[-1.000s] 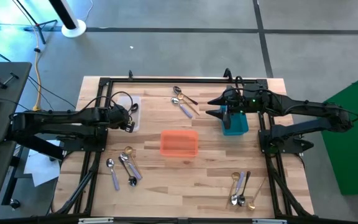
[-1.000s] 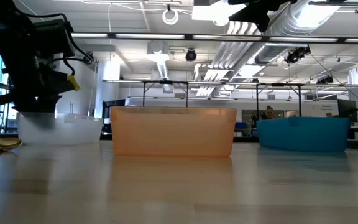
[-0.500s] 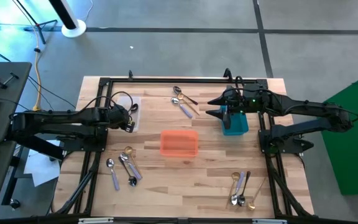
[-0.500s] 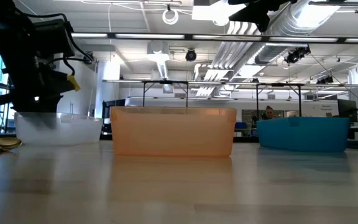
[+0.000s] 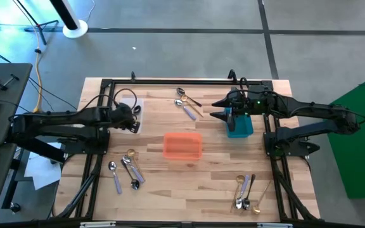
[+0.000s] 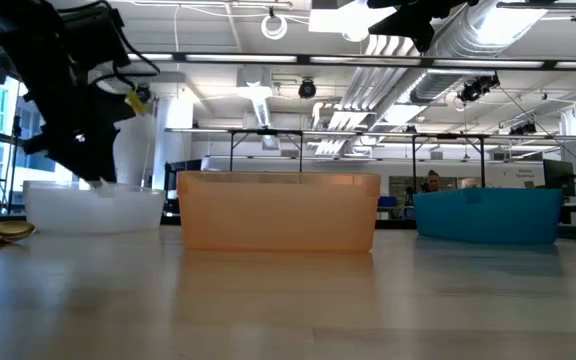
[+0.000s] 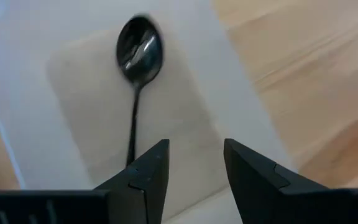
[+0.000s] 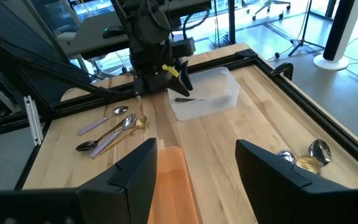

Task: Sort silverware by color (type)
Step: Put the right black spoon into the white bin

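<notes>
Task status: early stage. One spoon binned; most silverware not yet sorted.
Clear bin (image 5: 134, 117): worktop left side. Holds one black spoon (image 7: 138, 56), lying flat on the bin floor, bowl away from the left wrist cam.
Left hand (image 7: 194, 163): over clear bin, fingers apart, nothing between them. Black spoon lies free below and just ahead of the fingertips. Judgement: drop-off into this bin is done.
Orange bin (image 5: 182, 145): worktop centre. No spoon visible inside in high view; low view shows side wall only, contents cannot be confirmed.
Teal bin (image 5: 239, 125): worktop right side, partly under right arm. Contents cannot be told.
Right hand (image 8: 194, 163): held above worktop near teal bin, fingers wide apart, empty. Arm waits.
Loose group, rear centre (image 5: 186, 102): approx. 3 spoons on bare worktop between clear and teal bins, gold, lavender-handled and one dark among them. Unsorted.
Loose group, front left (image 5: 125, 170): approx. 4 spoons in front of clear bin, mixed gold, silver/lavender and dark. Unsorted.
Loose group, front right (image 5: 246, 192): approx. 3–4 spoons near right front edge, mixed gold and silver/lavender. Unsorted.
Remaining work (judgement): all three loose groups to be picked one by one and split by colour. Which bin takes gold and which takes lavender cannot be told yet.
Next call (judgement): front-left group lies nearest the left hand; rear and front-right groups suit the right arm.
</notes>
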`<control>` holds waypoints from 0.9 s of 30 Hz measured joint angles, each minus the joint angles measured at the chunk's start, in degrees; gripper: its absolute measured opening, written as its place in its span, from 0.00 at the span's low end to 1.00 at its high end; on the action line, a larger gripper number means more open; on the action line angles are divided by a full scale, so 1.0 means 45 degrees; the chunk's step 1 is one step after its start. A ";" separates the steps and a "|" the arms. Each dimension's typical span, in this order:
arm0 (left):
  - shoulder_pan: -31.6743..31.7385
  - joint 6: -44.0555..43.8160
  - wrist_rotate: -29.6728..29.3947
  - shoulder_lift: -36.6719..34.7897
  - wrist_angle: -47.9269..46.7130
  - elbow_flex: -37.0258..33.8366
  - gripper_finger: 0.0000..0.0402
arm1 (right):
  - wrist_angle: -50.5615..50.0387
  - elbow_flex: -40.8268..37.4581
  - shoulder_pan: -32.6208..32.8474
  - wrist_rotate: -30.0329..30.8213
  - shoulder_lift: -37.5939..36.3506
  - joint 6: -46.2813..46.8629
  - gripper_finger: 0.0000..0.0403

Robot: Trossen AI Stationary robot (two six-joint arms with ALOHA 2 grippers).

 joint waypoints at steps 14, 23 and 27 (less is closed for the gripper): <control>-0.0005 0.4388 -0.0725 -0.1678 0.0555 0.4134 0.36 | -0.0005 0.0003 0.0000 -0.0002 -0.0005 0.0000 0.50; 0.0000 0.6796 0.0835 -0.3150 0.4193 0.4508 0.36 | -0.0005 0.0003 0.0003 -0.0002 -0.0005 0.0012 0.50; 0.0000 0.7566 0.3003 -0.3274 0.5348 0.4431 0.36 | -0.0005 0.0003 0.0003 -0.0002 -0.0005 0.0017 0.50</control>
